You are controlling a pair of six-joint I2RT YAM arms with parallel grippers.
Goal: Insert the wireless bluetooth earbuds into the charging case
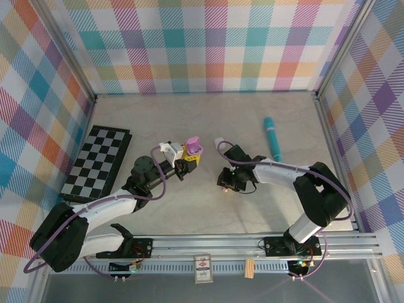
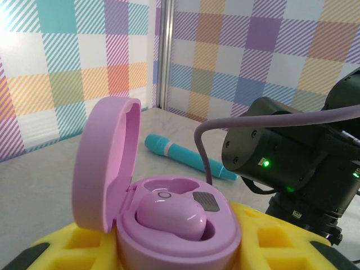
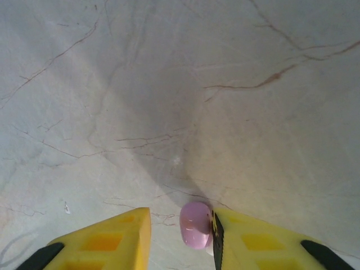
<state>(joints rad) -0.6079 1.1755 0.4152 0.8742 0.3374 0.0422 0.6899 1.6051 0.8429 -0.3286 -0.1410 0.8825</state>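
Roughly half done, I judge: the left hand [image 1: 187,159] is clenched on the open case [image 2: 107,169], one seated bud [image 2: 169,216] in it and the seat beside looking empty; the loose bud [image 3: 195,232] lies on the worktop [image 3: 169,84] between the fingers of the right hand [image 3: 180,228], touching one, clear of the other, so not yet grasped; lifting and seating it remain; the overhead view sets both hands near but apart; the wrist views supply the case's inside and the bud's contact.
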